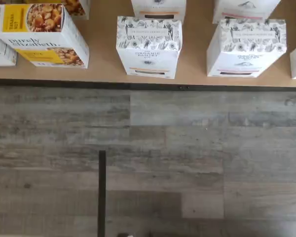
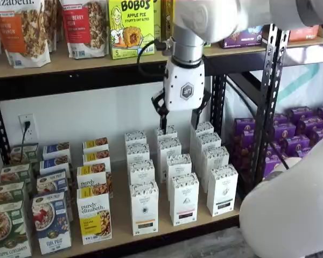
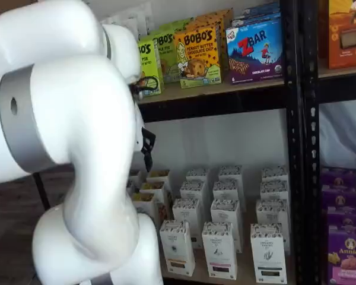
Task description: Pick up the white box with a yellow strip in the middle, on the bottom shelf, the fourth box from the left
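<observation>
The white box (image 2: pixel 144 207) with a yellow-orange strip stands in the front row of the bottom shelf (image 2: pixel 118 237), right of a "purely elizabeth" box. The wrist view shows its speckled top and orange strip (image 1: pixel 149 47) just behind the shelf's black front rail (image 1: pixel 138 85). It also shows in a shelf view (image 3: pixel 178 246). My gripper (image 2: pixel 179 123) hangs open and empty, above the floor in front of the shelf and well higher than the white box. One black finger (image 3: pixel 147 145) shows side-on beside the arm.
The "purely elizabeth" box (image 2: pixel 94 217) is the left neighbour and a red-strip white carton (image 2: pixel 184 198) the right one. More white cartons stand behind. Purple boxes (image 2: pixel 296 134) lie past the black rack post (image 2: pixel 269 102). The arm's white link (image 3: pixel 77 148) blocks much of one view.
</observation>
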